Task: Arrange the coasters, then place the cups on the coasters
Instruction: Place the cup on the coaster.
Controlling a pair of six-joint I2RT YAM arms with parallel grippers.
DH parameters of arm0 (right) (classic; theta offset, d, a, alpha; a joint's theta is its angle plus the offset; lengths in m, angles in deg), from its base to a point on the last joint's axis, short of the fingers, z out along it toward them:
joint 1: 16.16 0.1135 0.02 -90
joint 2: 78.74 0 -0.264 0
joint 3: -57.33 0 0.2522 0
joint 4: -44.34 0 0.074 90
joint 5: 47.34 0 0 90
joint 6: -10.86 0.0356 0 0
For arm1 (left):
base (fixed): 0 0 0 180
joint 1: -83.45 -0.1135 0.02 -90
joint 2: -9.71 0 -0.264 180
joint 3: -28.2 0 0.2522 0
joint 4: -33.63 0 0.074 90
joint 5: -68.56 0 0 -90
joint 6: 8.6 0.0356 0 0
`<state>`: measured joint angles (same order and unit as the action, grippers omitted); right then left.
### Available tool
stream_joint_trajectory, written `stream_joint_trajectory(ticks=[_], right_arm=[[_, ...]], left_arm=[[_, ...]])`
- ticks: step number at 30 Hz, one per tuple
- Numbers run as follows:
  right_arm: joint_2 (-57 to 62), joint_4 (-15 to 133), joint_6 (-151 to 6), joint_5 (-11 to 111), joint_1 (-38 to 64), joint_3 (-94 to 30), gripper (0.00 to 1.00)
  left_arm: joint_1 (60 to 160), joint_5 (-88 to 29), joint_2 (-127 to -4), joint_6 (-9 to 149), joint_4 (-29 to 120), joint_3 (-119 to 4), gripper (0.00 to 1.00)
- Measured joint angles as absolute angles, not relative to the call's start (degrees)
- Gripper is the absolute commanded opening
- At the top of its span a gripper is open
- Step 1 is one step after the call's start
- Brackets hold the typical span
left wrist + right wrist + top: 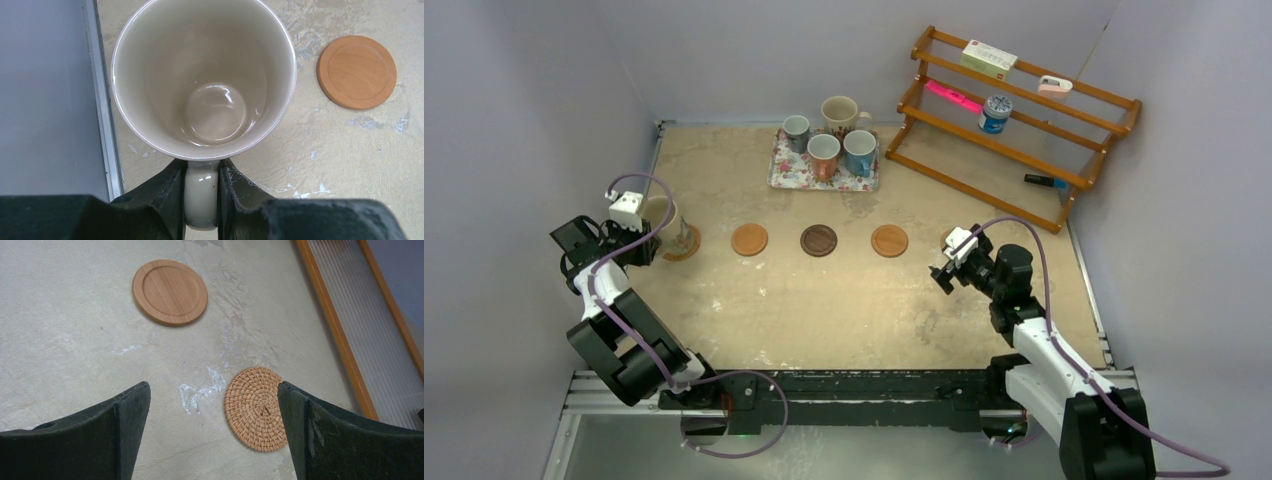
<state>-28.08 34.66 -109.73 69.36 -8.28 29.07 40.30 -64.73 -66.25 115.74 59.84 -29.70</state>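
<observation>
We find the left claw [201,172] closed on the handle of a cream mug [205,75], over the end coaster [690,247] far left of the dark coaster [818,240]. Right claw [214,390]: fully spread, empty, above a woven coaster [254,407] far right of it.

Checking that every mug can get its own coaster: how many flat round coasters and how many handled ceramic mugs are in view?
Flat round coasters: 5
Handled ceramic mugs: 5
Total: 10
</observation>
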Motion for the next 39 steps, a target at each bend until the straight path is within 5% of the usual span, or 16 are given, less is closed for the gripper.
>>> stream_joint_trajectory(ticks=[39], right_arm=[[-28.1, 35.0, -110.0, 69.5, -8.3, 29.1, 0.99]], left_arm=[[40.0, -66.3, -66.3, 116.8, 57.3, -29.7, 0.47]])
